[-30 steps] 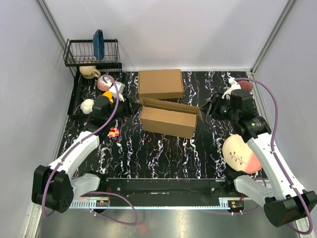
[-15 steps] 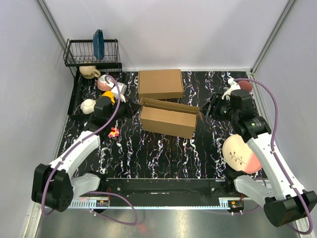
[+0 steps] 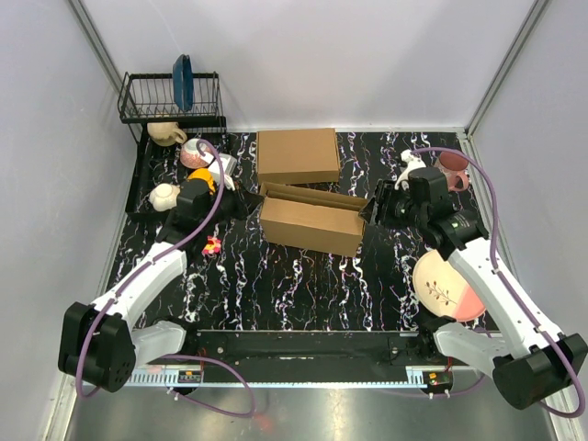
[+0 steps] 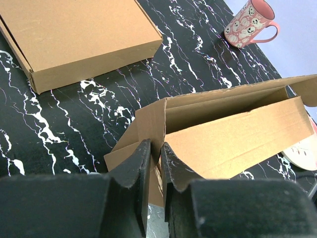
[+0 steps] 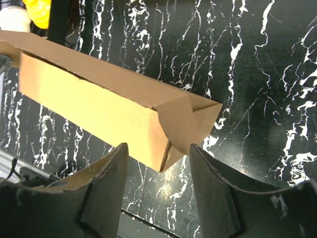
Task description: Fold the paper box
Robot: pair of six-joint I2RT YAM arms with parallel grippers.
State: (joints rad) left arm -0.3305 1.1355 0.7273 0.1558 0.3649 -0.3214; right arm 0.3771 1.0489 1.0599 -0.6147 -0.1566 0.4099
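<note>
- The worktop (image 3: 303, 285), black with white veining, carries everything; both arms reach in from the 6 o'clock edge.
- The paper box (image 3: 310, 225) sits at the centre of the worktop, its long side running from 9 to 3 o'clock. It is only part-formed. The long walls stand up and the top is open, while the end panels are loose and splay outward. The arms meet it at those two ends.
- A second, neatly closed cardboard box (image 3: 297, 154) lies just beyond it toward 12 o'clock, apart from it and out of both arms' way.
- A wire dish rack (image 3: 170, 96) stands at about 10 o'clock, well clear of the work.
- A pale plate (image 3: 446, 287) rests at about 4 o'clock, beside the right arm.
- The left fingers (image 4: 131, 168), at the box's 9 o'clock end, are drawn nearly together on the thin edge of an upright end panel. This pinch probably pins that end so the box cannot slide.
- The right fingers (image 5: 106, 188) stand apart, straddling the rounded corner flap at the 3 o'clock end without visibly touching it. They look lined up to catch that flap and tuck it inward.
- A pink patterned mug (image 4: 247, 23) stands near 2 o'clock, behind the right wrist.
</note>
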